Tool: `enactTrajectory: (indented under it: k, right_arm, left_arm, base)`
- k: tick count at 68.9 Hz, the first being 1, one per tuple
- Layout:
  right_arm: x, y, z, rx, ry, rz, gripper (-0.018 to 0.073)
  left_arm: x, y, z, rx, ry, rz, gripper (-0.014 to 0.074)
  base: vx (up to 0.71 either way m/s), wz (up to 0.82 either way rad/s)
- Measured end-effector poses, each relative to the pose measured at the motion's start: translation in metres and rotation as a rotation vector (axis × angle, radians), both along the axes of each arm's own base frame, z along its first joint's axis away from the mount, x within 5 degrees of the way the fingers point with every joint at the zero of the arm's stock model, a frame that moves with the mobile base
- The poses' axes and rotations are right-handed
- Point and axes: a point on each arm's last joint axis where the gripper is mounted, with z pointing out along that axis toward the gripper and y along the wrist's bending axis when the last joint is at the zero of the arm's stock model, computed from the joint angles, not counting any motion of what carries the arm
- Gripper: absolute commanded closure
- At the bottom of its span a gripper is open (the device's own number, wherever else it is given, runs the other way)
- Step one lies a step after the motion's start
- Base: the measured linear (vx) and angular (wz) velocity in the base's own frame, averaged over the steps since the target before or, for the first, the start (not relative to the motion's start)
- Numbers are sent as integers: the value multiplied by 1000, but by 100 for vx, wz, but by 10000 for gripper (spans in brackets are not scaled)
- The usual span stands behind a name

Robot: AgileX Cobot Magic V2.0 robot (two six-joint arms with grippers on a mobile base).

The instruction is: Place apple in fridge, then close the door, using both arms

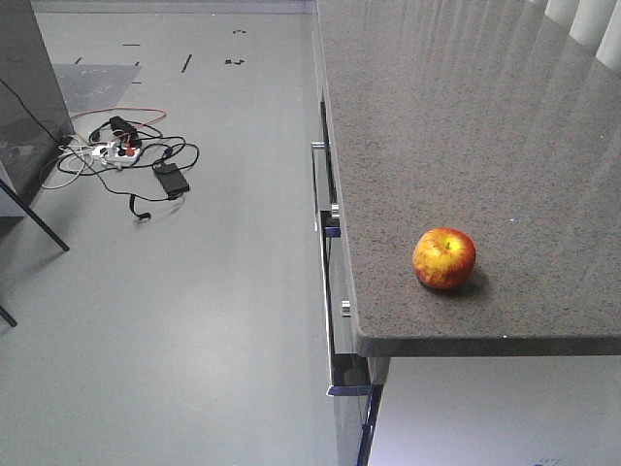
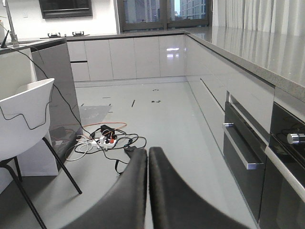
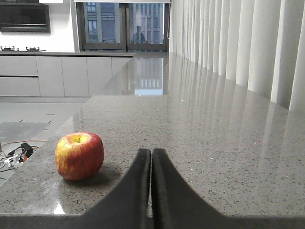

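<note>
A red and yellow apple (image 1: pixel 444 258) stands on the grey speckled counter (image 1: pixel 485 116), near its front left corner. From the right wrist the apple (image 3: pixel 79 155) shows left of my right gripper (image 3: pixel 151 153), which is shut with nothing in it and hovers at the counter's near edge. My left gripper (image 2: pixel 147 152) is shut and empty too, pointing over the floor beside the cabinets. Neither gripper shows in the exterior view. The fridge and its door are out of view.
Cabinet fronts with metal bar handles (image 1: pixel 318 233) run below the counter's left edge. A power strip with tangled cables (image 1: pixel 126 155) lies on the floor. A white chair (image 2: pixel 24 119) with black legs and a dark grey panel (image 2: pixel 57 90) stand to the left. Curtains (image 3: pixel 248 43) line the counter's far side.
</note>
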Motion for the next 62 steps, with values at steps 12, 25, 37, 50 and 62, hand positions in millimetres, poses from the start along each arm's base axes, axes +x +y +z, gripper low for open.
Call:
enactTrajectory:
  k: [12, 25, 37, 50, 62]
  right_arm:
    - [-1, 0, 7, 101, -78, 12, 562]
    - [-1, -1, 10, 264, -116, 28, 562]
    - [-4, 1, 34, 282, 9, 25, 552]
    - [-2, 2, 94, 145, 109, 26, 436]
    - [13, 8, 134, 36, 163, 91, 149]
  left_arm:
    - [0, 0, 0, 0, 0, 0, 605]
    - [0, 0, 0, 0, 0, 0, 605]
    - [0, 0, 0, 0, 0, 0, 605]
    - [0, 0, 0, 0, 0, 0, 605]
    - [0, 0, 0, 0, 0, 0, 605]
  base:
    - [0, 0]
    - [0, 0]
    - [0, 0]
    - [0, 0]
    - [0, 0]
